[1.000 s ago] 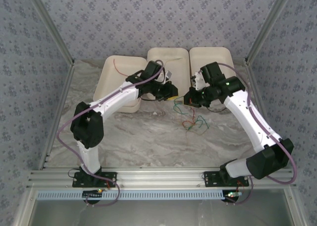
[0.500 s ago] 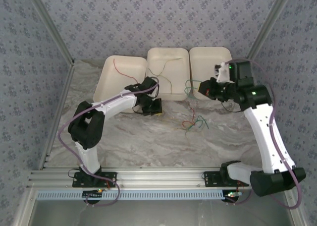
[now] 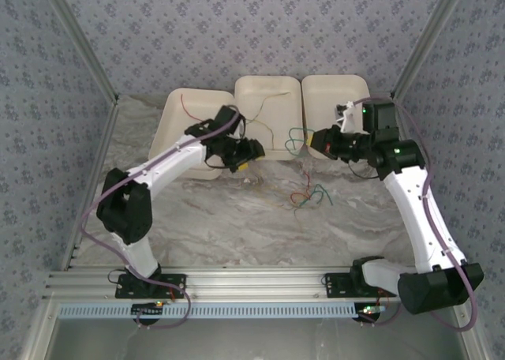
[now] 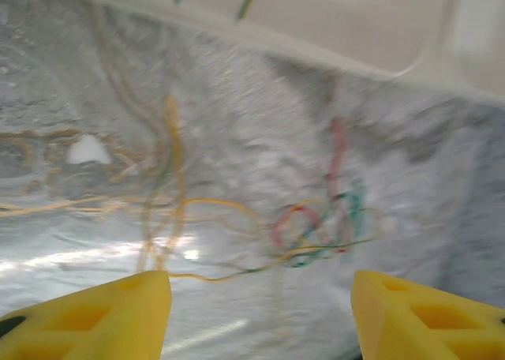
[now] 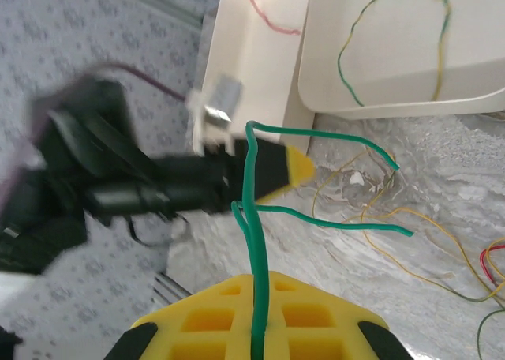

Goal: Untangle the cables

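**Cable handling.** The left gripper, jaws spread and empty, hangs over the marbled table left of centre in the top view. The right gripper, upper right there, has its ribbed yellow pads pressed together on one green cable, whose kinked free ends spring off to the left. The remaining tangle of red, yellow and green cables lies flat just right of centre, with single strands in the smooth white trays above. These hair-thin wires look light, springy and slippery, so they are probably best pinched at a free end or outer loop, clear of crossings.
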